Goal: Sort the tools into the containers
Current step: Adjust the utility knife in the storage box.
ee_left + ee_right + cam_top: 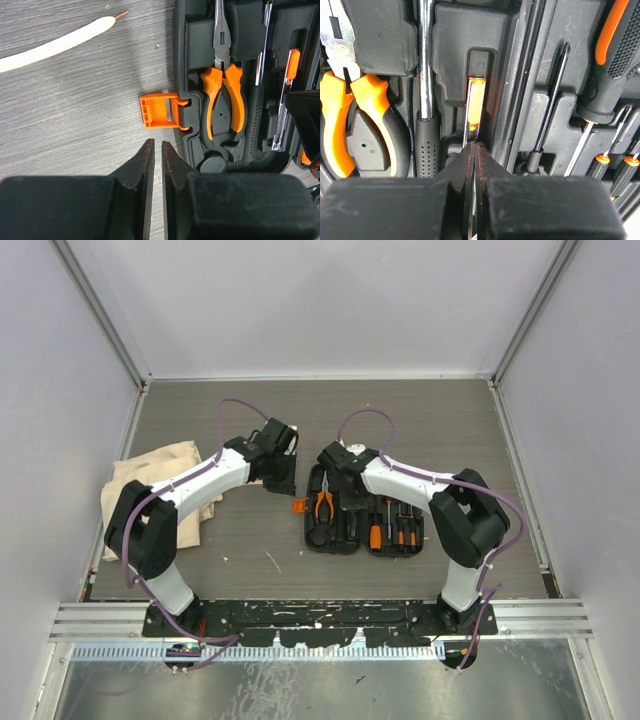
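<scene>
Pliers (223,95) lengthwise in case (192,75), nose toward far edge

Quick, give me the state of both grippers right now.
Left gripper: jaws nearly closed, holding nothing.
Right gripper: jaws closed over the thin orange-tipped utility knife; grip unclear.

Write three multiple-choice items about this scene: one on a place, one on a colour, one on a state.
1. Where are the pliers?
A. in the case
B. on the bag
C. on the bare table

2. What colour is the case's latch?
A. blue
B. orange
C. white

3. How does the right gripper stand?
A. wide open
B. shut, its tips at the thin utility knife
C. holding the hammer

Answers: 1 A, the pliers sit in a moulded slot; 2 B, the latch looks orange in the left wrist view; 3 B, the fingers meet at the knife's middle.
</scene>
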